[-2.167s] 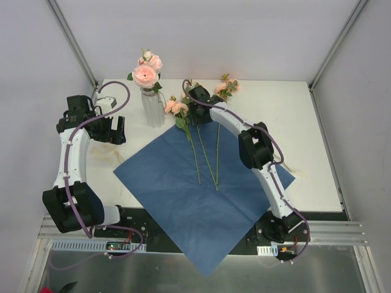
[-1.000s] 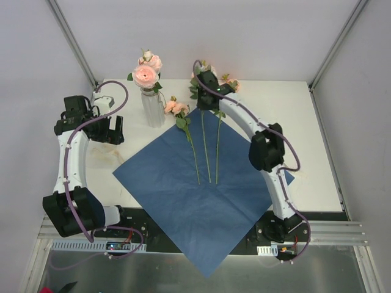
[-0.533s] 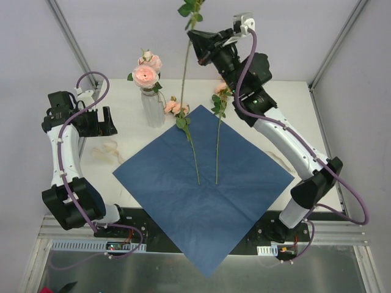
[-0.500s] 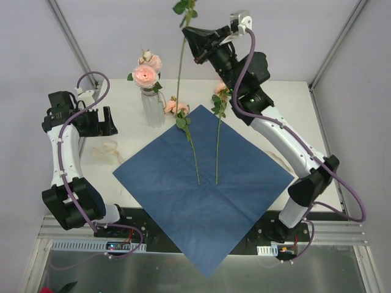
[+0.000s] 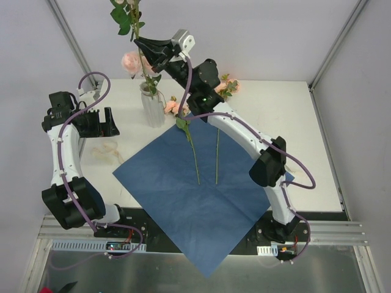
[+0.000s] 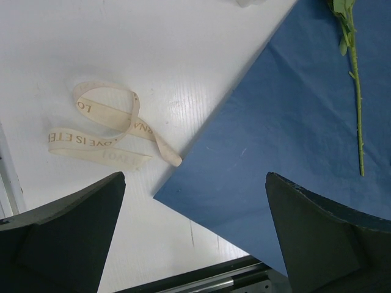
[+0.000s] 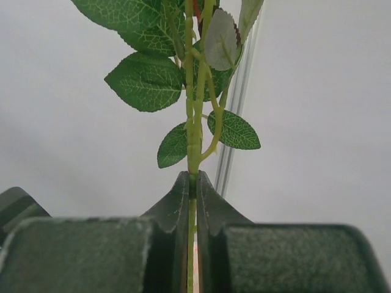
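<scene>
Rose stem (image 7: 193,116): upright over glass vase (image 5: 153,108), pinched just below its leaves.
Right tool (image 7: 192,186): clenched on the stem.
Left tool (image 6: 194,178): spread wide above ribbon (image 6: 98,144).

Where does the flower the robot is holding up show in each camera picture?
Top external: the held flower is upper left, upright over the vase, pinched by the right gripper.
Left wrist: not in it; the loose stem there lies on the blue paper.
Right wrist: the held flower is dead centre, rising between the shut fingers.
Shared landmark: the right gripper, in the top and right wrist views.
</scene>
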{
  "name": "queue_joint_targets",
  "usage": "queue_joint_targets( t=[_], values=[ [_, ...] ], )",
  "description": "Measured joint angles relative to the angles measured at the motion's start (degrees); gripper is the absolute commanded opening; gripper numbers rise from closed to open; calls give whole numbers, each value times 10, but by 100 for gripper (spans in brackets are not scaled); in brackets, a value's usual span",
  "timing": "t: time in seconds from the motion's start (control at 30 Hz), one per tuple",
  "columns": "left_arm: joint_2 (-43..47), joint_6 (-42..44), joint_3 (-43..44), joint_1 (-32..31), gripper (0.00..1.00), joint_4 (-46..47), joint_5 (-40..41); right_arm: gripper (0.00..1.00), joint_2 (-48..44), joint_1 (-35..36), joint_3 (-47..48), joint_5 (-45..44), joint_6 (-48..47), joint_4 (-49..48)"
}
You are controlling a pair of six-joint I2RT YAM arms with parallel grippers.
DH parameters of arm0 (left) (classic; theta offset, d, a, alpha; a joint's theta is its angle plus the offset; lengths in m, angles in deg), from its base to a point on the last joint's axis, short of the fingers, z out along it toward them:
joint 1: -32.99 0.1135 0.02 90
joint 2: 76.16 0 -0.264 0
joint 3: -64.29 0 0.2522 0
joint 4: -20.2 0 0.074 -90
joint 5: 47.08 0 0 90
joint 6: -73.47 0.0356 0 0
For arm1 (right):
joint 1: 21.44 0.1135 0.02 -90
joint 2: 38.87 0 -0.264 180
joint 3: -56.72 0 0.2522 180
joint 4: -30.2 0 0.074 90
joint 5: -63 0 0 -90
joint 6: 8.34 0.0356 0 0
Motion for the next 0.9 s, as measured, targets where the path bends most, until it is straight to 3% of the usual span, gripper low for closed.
queue_joint_targets(
  t=[0.2, 0.9],
  values=[
    [-7, 14, 7, 0, 99, -9, 2, 0, 76, -11, 74, -16, -19, -13],
    [-17, 31, 8, 7, 99, -13, 0, 0, 76, -32, 81, -35, 40, -80]
  ],
)
